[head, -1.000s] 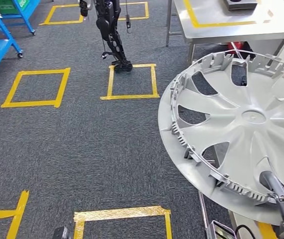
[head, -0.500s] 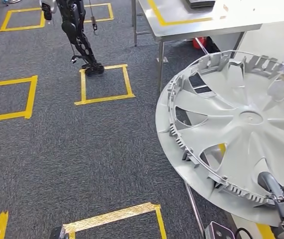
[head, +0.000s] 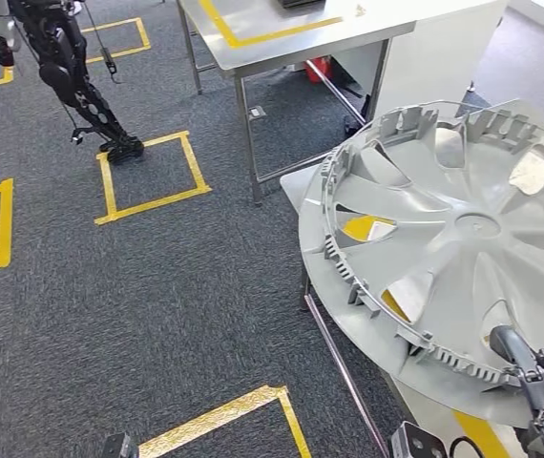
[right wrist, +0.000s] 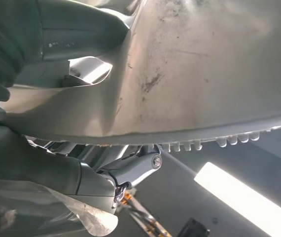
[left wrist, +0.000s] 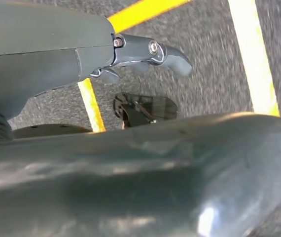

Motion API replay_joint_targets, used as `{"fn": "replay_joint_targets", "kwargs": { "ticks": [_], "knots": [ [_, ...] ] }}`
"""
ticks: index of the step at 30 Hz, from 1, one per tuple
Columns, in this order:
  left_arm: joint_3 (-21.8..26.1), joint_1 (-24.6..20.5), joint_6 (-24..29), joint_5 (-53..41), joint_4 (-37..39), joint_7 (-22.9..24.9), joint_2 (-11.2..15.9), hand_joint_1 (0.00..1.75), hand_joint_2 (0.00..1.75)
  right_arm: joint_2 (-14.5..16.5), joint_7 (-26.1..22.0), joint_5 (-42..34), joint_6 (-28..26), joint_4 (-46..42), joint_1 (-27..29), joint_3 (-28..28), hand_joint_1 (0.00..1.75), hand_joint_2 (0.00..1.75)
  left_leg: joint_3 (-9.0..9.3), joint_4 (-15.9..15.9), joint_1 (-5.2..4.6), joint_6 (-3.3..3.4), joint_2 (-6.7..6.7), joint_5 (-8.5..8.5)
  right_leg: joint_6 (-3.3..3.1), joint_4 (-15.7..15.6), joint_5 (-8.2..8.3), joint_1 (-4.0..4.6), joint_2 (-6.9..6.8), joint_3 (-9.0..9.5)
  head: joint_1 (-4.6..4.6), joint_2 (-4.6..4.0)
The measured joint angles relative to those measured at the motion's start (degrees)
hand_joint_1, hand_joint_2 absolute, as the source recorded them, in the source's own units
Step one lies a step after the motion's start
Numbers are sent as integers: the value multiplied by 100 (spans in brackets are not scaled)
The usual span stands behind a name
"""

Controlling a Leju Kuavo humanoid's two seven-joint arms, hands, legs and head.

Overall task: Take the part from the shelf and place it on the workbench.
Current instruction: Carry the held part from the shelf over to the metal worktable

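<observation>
The part is a large silver wheel cover [head: 464, 248] with spokes and a toothed rim, tilted across the right of the head view. My right hand [head: 543, 386] grips its near rim from below at the lower right. In the right wrist view the cover's dusty underside [right wrist: 206, 74] lies over my fingers [right wrist: 131, 170], which curl under the rim. The cover hangs above the corner of a steel workbench [head: 292, 188] with yellow tape showing through the spoke openings. My left hand [left wrist: 94, 54] hangs over the carpet with a finger stretched out, holding nothing.
A second steel table [head: 283, 43] with yellow tape stands farther back. Another dark legged robot [head: 68, 67] stands at the upper left by a yellow floor square [head: 150, 176]. Grey carpet with taped squares spreads to the left.
The whole picture has slid left, so the camera has turned right. The near workbench now lies under the wheel cover. My right hand keeps its grip on the rim.
</observation>
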Motion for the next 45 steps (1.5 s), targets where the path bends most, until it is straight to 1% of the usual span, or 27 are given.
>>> {"fn": "replay_joint_targets", "kwargs": {
  "ticks": [2,3,5,7,9,11,13,15,17,18,19,22,24,26,28,29,31,33,34,35,37,38,40,41,42,43,45],
  "knots": [
    [-24,23,14,-35,0,8,-4,0,0,0,-13,1,0,5,-1,1,175,175,-335,713,3,3,-97,-249,-17,2,3,11,145,1,-3,0],
    [-35,31,20,-47,0,12,-5,0,0,0,-18,1,0,9,-1,1,175,175,-400,819,3,13,-109,-214,-19,4,4,17,223,6,-3,0],
    [-47,31,29,-57,0,17,-5,0,0,0,-25,1,0,15,0,1,175,175,-232,363,2,56,-176,168,-17,8,4,22,381,24,-4,0],
    [-49,29,38,-64,1,21,10,0,0,0,-31,2,0,19,-7,2,175,175,70,-397,9,110,-441,558,0,23,10,17,523,18,0,0],
    [-50,22,41,-79,2,31,24,0,0,0,-35,1,0,26,-15,1,175,175,209,-770,5,139,-612,642,53,38,35,-3,646,-44,-8,0],
    [-50,7,41,-93,2,41,19,0,0,0,-39,0,0,31,-10,-1,175,175,231,-855,5,165,-516,634,122,31,62,-24,731,-111,-19,0],
    [-50,-3,41,-105,1,44,14,0,0,0,-46,0,0,33,-3,-2,175,175,255,-933,21,219,-376,676,167,174,-40,-8,509,-226,1,0],
    [-50,3,41,-110,0,50,14,0,0,0,-51,-1,0,40,-13,2,175,175,267,-973,15,263,-217,696,201,743,-357,6,169,-510,28,0],
    [-51,22,41,-112,0,58,13,0,0,0,-50,-1,0,53,-21,4,175,175,263,-970,2,274,-51,690,242,1445,-645,-9,60,-836,38,0],
    [-51,27,41,-113,0,60,10,0,0,0,-49,-1,1,61,-20,2,175,175,264,-969,0,272,31,685,260,1599,-664,-17,42,-901,39,0],
    [-52,26,40,-115,0,60,8,0,0,0,-49,-1,1,68,-18,-1,175,175,267,-965,0,264,107,677,274,1513,-571,-26,18,-843,39,0],
    [-54,17,38,-124,0,60,-2,0,0,0,-48,-1,0,78,-20,-5,175,175,293,-933,-12,202,298,627,281,389,-113,-34,-248,-205,41,0],
    [-56,13,34,-138,0,62,-1,0,0,0,-40,-2,0,80,-24,-4,175,175,308,-907,-41,151,387,598,225,18,-54,-7,-360,15,35,0],
    [-60,0,31,-155,-1,63,-7,0,0,0,-22,-2,0,81,-21,-9,175,175,325,-900,-47,107,475,588,152,14,-49,12,-260,15,32,0],
    [-64,-20,31,-164,-2,64,-13,0,0,0,-11,-1,0,79,-18,-13,175,175,302,-782,-20,54,371,470,83,-3,-26,-1,-151,18,22,0],
    [-66,-26,33,-167,-2,64,-14,0,0,0,-10,0,0,78,-22,-10,175,175,216,-563,-7,32,236,325,48,-14,-15,-11,-94,23,7,0],
    [-68,-19,40,-170,-2,64,-14,0,0,0,-9,2,0,78,-31,-6,175,175,-125,195,7,15,-36,-52,6,-16,-2,-12,26,21,-21,0],
    [-72,5,45,-170,-2,67,-16,0,0,0,-8,1,0,79,-32,-6,175,175,-427,791,6,27,-102,-205,-8,-13,4,4,180,20,-25,0],
    [-73,14,47,-170,-2,68,-17,0,0,0,-8,1,0,79,-31,-6,175,175,-449,788,6,45,-116,-110,-10,-10,5,12,264,23,-25,0],
    [-74,16,48,-170,-2,70,-18,0,0,0,-8,1,0,79,-31,-6,175,175,-368,561,5,70,-148,85,-10,-6,6,16,348,28,-24,0],
    [-74,13,51,-170,-2,70,-8,0,0,0,-8,1,0,79,-31,-6,175,175,-53,-210,7,131,-376,510,1,5,8,21,495,31,-24,0],
    [-75,11,54,-170,-2,70,-1,0,0,0,-8,1,0,79,-33,-6,175,175,80,-531,12,148,-499,621,16,16,12,18,563,16,-23,0],
    [-77,7,56,-170,-2,72,8,0,0,0,-7,0,0,78,-35,-7,175,175,176,-785,7,162,-611,643,76,27,35,-1,685,-39,-21,0],
    [-78,1,56,-170,-2,72,5,0,0,0,-6,-1,0,78,-32,-7,175,175,183,-819,4,169,-560,647,111,20,53,-15,748,-75,-18,0],
    [-79,-7,55,-170,-2,73,2,0,0,0,-6,-1,0,78,-22,-8,175,175,185,-840,7,192,-492,666,141,28,52,-21,736,-110,-17,0],
    [-79,-14,54,-170,-2,72,0,0,0,0,-6,-2,0,78,-15,-9,175,175,194,-873,15,221,-423,686,165,87,3,-15,632,-159,-1,0],
    [-80,-14,48,-171,-2,71,-2,0,0,0,-8,-2,0,79,-20,-7,175,175,203,-927,26,272,-267,718,203,530,-282,-1,282,-374,42,0]
  ]
}}
